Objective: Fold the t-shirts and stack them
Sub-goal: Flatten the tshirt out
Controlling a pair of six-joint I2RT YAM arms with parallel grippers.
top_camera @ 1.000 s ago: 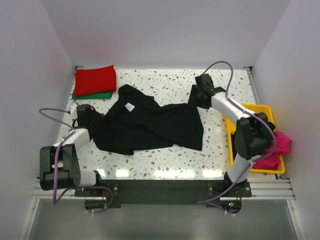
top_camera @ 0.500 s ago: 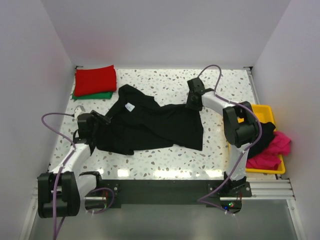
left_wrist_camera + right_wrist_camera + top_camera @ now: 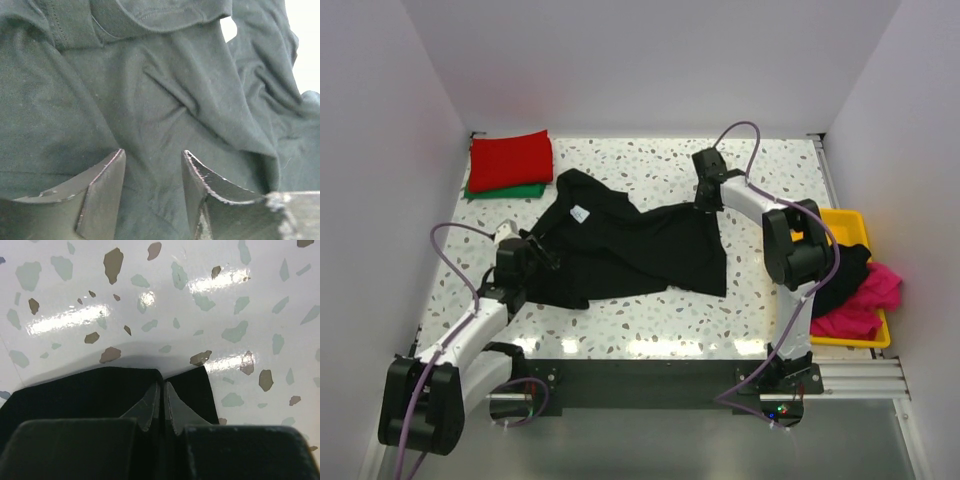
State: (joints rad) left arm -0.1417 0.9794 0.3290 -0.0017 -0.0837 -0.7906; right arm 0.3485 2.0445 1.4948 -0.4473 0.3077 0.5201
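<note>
Right gripper (image 3: 163, 388) is clamped on the upper-right corner of the black soft-cloth t-shirt (image 3: 630, 250), crumpled mid-frame. Left gripper (image 3: 152, 165) hovers, jaws apart, over its left folds. Expect limp, light cloth: pinch hems or corners.

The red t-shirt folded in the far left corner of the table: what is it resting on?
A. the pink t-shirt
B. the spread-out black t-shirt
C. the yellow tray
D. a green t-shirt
D: in the top view the red t-shirt lies on a green t-shirt, whose near edge peeks out from under it as a green strip.
</note>
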